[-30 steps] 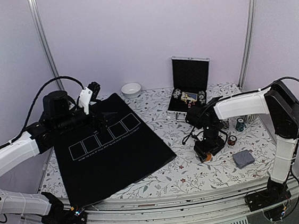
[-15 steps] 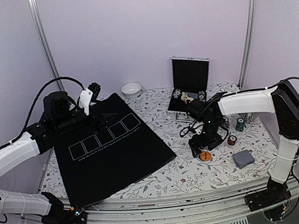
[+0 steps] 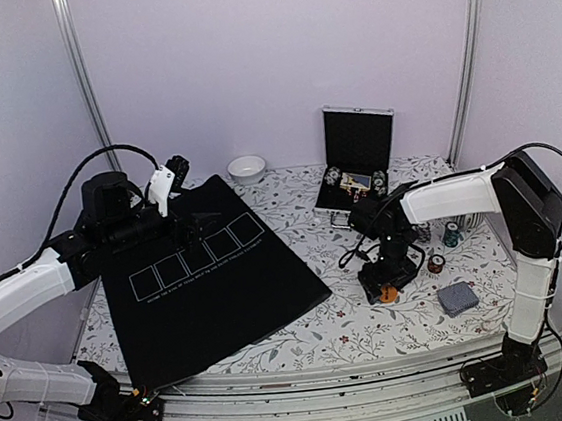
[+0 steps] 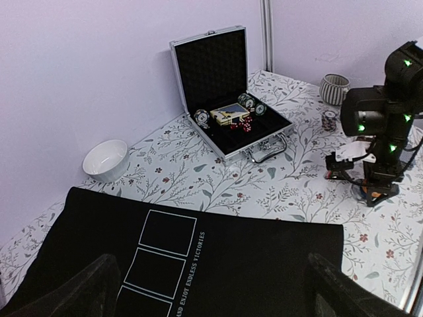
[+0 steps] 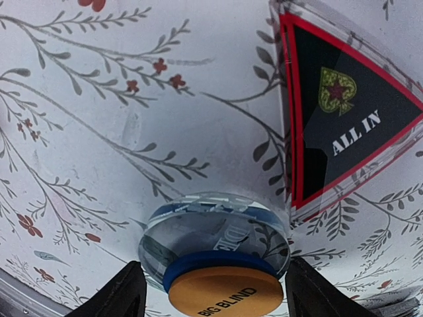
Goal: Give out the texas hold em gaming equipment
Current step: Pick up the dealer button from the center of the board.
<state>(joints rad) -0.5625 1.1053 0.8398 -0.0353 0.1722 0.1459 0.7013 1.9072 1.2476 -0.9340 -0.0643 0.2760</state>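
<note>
Straddling the BIG BLIND button stack (image 5: 215, 254), right gripper (image 3: 386, 283) sits low (grip unclear); far left, left gripper (image 4: 211, 290) gapes open.

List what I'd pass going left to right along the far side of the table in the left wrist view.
white bowl → open case → pale cup. The chip stack just in front of the cup overlaps it, so it is left out.
</note>
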